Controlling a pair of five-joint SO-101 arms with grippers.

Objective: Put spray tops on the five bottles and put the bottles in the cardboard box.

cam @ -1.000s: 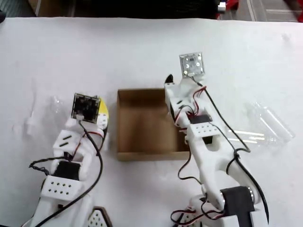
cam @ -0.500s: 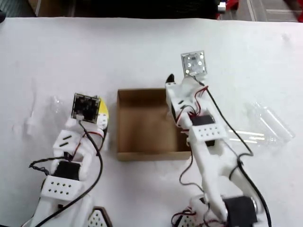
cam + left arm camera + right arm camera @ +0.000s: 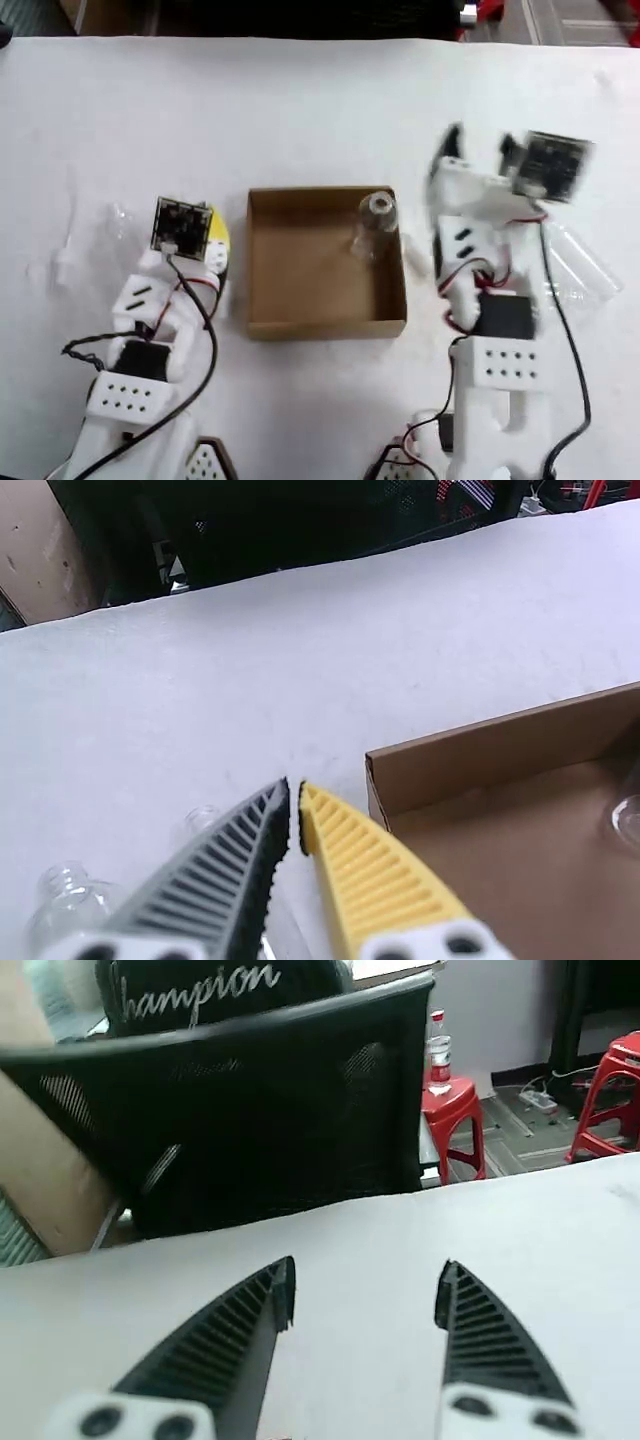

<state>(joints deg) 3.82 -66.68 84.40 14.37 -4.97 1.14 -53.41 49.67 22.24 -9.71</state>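
The cardboard box [image 3: 300, 275] lies open at the table's middle. A clear bottle [image 3: 373, 226] stands upright in its far right corner, and its edge shows in the left wrist view [image 3: 630, 820]. To the right of the box and apart from it, my right gripper [image 3: 478, 148] hangs open above the table with nothing between its fingers [image 3: 365, 1290]. My left gripper [image 3: 222, 252] rests shut just left of the box, grey and yellow fingers pressed together [image 3: 296, 798] near the box's corner [image 3: 440, 755]. Another clear bottle [image 3: 578, 262] lies on its side at the far right.
Clear bottles [image 3: 118, 216] and a small white piece [image 3: 65, 262] lie at the table's left, one bottle [image 3: 66, 892] close beside my left gripper. A black chair [image 3: 260, 1110] and red stools [image 3: 450, 1120] stand beyond the table's far edge.
My right arm has swung from over the box to the right, uncovering a bottle that stands in the box. The left arm has not moved.
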